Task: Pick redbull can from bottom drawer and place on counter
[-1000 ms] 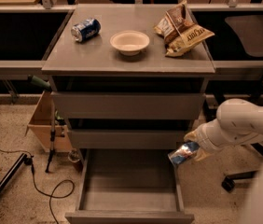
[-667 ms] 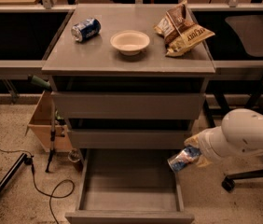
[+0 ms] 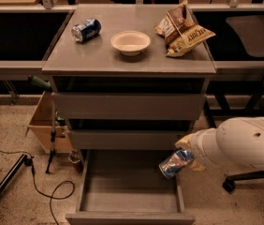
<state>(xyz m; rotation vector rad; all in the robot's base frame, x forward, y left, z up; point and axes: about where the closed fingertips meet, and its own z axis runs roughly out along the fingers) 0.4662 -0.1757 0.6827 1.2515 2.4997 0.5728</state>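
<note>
While the hand [image 3: 184, 154] is gripping the tilted redbull can [image 3: 175, 163] just above the right wall of the open bottom drawer [image 3: 129, 191], the camera view is suggesting the lifting step; next, it is needing to rise past the upper drawers [image 3: 127, 106] onto the worktop [image 3: 122, 62], avoiding the bowl [image 3: 130, 42].

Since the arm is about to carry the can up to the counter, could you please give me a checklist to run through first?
1. Grip: the slim silver and blue metal can sits clamped in the gripper, at the cabinet's right side: ok.
2. Can raised clear of the open deep grey bottom drawer: ok.
3. The two shallower grey drawers above are shut, lift path free: ok.
4. Bare space on the flat grey counter in front of the round white bowl: ok.
5. Firmness of the grip: cannot tell.
</note>
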